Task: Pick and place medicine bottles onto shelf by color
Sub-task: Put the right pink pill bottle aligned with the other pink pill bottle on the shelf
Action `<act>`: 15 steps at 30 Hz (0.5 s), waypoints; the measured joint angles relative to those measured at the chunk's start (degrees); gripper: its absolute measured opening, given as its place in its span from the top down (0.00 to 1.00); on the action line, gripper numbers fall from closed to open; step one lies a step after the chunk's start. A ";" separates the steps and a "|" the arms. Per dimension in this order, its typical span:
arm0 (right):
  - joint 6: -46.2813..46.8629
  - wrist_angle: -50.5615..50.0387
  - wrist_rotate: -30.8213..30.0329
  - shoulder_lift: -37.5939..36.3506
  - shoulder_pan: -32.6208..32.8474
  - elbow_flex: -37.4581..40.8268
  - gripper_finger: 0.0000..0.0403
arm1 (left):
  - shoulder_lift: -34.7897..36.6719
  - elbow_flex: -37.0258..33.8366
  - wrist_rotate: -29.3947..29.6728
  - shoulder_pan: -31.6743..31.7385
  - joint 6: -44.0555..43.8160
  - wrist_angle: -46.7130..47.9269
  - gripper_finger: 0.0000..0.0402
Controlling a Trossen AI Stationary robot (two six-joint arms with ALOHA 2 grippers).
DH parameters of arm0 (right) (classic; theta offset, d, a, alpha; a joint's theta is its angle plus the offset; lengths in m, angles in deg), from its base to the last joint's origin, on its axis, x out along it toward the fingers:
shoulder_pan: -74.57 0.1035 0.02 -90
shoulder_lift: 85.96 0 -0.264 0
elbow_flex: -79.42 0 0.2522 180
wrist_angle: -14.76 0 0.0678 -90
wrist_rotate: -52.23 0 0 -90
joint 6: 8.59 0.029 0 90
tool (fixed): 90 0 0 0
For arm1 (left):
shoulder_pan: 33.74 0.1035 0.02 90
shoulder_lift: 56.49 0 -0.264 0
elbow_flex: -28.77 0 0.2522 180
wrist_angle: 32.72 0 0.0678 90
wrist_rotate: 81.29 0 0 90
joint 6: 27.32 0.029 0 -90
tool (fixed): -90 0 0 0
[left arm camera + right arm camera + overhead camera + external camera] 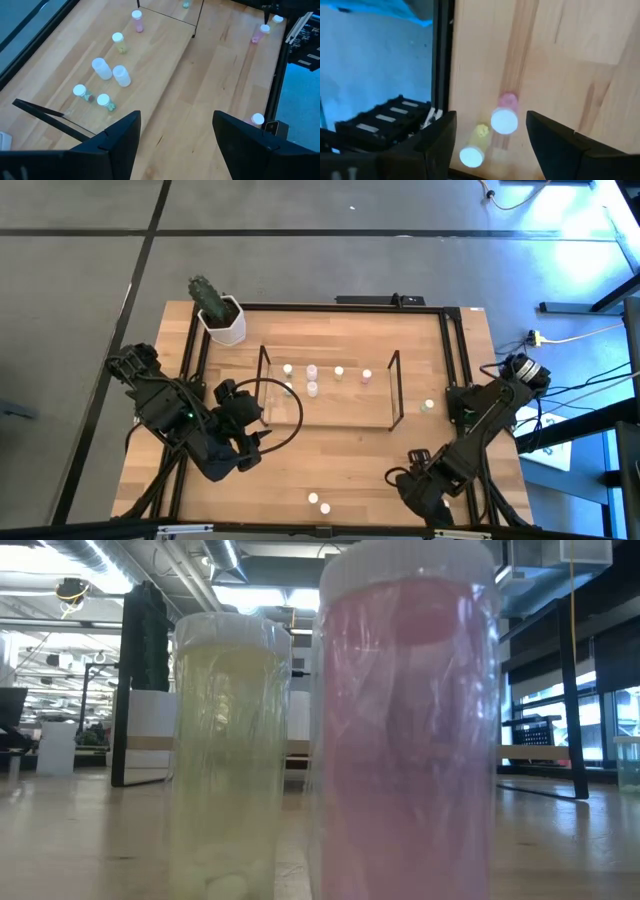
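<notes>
From above, the wooden surface (330, 450) carries the clear shelf (330, 388) near its middle, its dark wire ends upright at either side. Several medicine bottles (312, 370) stand inside it in a loose row. One greenish bottle (429, 406) sits outside, just beside the shelf's right end. Two more bottles (318, 501) stand close together at the near edge of the surface. A white hexagonal plant pot (224, 326) sits at the far left corner. The left claw (250, 448) hangs beside the shelf's left end, its fingers apart and holding nothing. The right claw (400, 478) is low at the near right, not far from the pair at the edge.

At surface height, a yellowish bottle (228, 755) and a pink bottle (405, 725) fill the picture, standing upright side by side, both with white caps.

From the left wrist, the left claw (175, 135) shows two dark fingers spread wide over bare wood. Beyond them stand capped bottles in a scatter: two whitish, one yellowish, one pink, and two small ones nearest the shelf's wire end.

From the right wrist, the right claw (490, 135) is open and empty, with the pink bottle (505, 117) and the yellowish bottle (472, 150) between its fingers' line, on the wood.
</notes>
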 joint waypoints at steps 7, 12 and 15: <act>1.11 -2.09 -0.58 1.92 1.81 0.00 0.40 | 0.00 0.00 0.00 0.00 0.00 0.00 0.40; -1.34 -2.62 -0.50 3.89 3.30 0.00 0.40 | 0.00 -0.02 0.27 0.04 0.00 0.00 0.40; -1.59 -3.04 -1.24 4.64 3.48 0.00 0.40 | 0.00 -0.02 0.28 0.04 0.00 0.00 0.40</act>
